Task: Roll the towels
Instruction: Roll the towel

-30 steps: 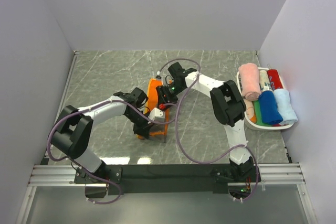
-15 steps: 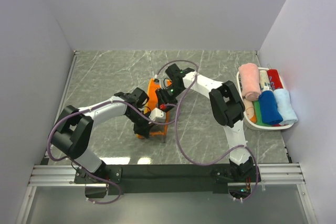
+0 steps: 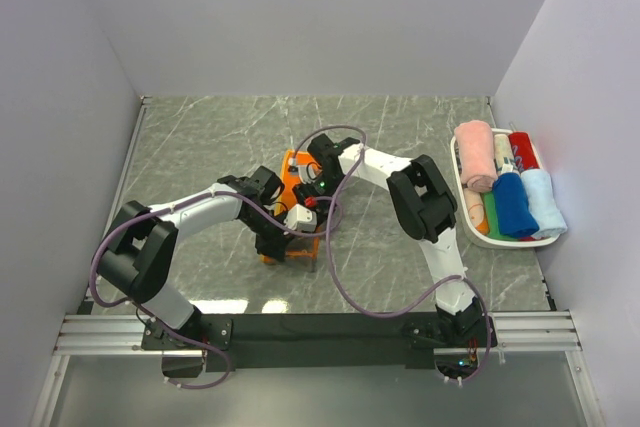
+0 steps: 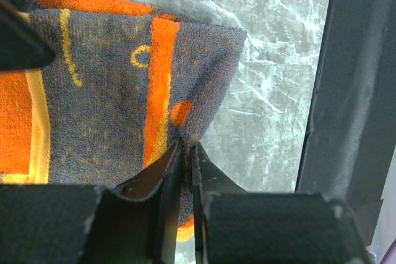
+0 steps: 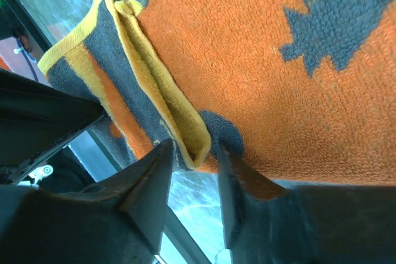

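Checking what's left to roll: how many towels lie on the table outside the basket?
1: the grey-and-orange towel in the middle of the table, pinched by the left gripper, with the right gripper straddling its folded edge. The arms may hide others.

**Flat overhead light, soft close foregrounds**

Top view: bright, even and diffuse. White glare patches sit on the marble table (image 3: 200, 147) at its near edge. Shadows are faint and short.

Left wrist: towel (image 4: 111, 91) pile is sharp. The fingers (image 4: 154, 177) are dark and blurred, and the marble at right has a sheen.

Right wrist: the weave is crisp. The fingers (image 5: 145, 190) are underlit and out of focus.
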Controlling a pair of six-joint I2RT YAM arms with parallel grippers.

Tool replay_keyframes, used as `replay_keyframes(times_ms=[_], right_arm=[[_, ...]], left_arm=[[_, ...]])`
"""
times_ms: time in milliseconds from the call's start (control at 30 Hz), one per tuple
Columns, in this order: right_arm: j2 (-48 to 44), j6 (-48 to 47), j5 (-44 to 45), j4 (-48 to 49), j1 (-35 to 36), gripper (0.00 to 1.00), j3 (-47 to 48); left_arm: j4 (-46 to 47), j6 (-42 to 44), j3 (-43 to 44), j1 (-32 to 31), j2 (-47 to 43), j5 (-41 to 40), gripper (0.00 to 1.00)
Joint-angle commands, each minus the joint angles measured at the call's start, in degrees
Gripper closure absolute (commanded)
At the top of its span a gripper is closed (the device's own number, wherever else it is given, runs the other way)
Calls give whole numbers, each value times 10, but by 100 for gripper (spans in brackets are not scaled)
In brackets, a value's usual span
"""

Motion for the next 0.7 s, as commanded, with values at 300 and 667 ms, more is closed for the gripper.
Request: replay_keyframes(times_ms=[300, 667], right_arm=[[-62, 0, -38, -7, 2, 100, -26], [-42, -2, 33, 33, -8, 96, -87]], left_arm=[[21, -17, 3, -3, -9, 2, 89], [10, -20, 12, -3, -18, 16, 91]])
